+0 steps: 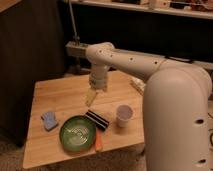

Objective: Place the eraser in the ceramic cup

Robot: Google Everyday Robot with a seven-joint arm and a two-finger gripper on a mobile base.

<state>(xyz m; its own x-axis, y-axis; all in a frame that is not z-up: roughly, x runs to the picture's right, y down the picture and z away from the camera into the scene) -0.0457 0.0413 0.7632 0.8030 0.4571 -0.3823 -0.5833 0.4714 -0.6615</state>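
One arm [175, 110] poises its hand [90, 97], grip unclear, near one eraser [97, 119], one cup [123, 115].

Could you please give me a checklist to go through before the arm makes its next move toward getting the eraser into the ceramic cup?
1. Eraser free to pick: ok. The eraser lies flat on the table with nothing on it.
2. Ceramic cup ready: ok. The ceramic cup stands upright, mouth up, to the right of the eraser in the camera view.
3. Gripper over the eraser: not ok. The gripper hangs above the table, behind the eraser and not touching it.
4. Eraser apart from the green plate: cannot tell. One end lies close by the rim.
5. Cup empty: cannot tell. Its inside is not clearly visible.
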